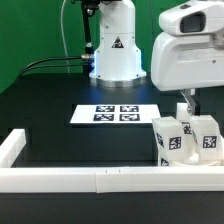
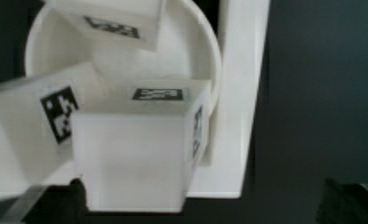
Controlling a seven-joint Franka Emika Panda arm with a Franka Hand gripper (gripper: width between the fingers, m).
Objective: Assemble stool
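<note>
One arm (image 1: 185, 55), white, fills upper right of exterior frame. Long white border rail (image 1: 100, 178) crosses lower frame. Marker board (image 1: 117, 114) flat at centre, on black table (image 1: 50, 120). Stool legs (image 1: 188, 138) clustered lower right, against rail. Gripper (image 1: 188, 103) just above legs, jaws spread wide, holding nothing. Wrist view: tagged leg (image 2: 136, 140) close up, blurred.

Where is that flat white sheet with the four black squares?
The marker board lies flat mid-table in the exterior view, before the robot's base, left of the white stool parts.
</note>
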